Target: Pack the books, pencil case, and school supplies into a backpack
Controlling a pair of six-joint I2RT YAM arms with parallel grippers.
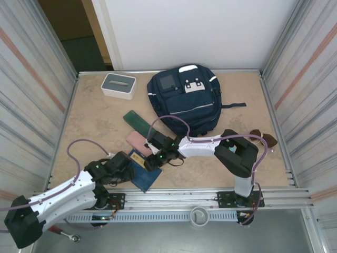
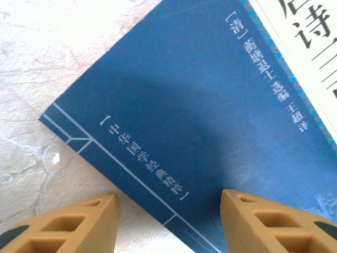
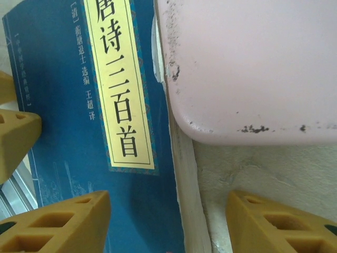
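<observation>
left claw [image 2: 168, 203] stood open, empty, above the book's [image 2: 184, 116] corner | right claw [image 3: 168, 200] stood open, empty, straddling the book's edge beside pink case [image 3: 253, 68]

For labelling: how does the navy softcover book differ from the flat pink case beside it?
The navy softcover book is dark with square corners; the flat pink case is pale with rounded corners. The book carries a yellow printed label; the case is plain but scuffed. Both lie flat on the table.

Two tan fingers [image 2: 68, 224], set apart, straddle a navy book [image 2: 184, 121]'s edge on the mottled table [image 2: 31, 79].
</observation>
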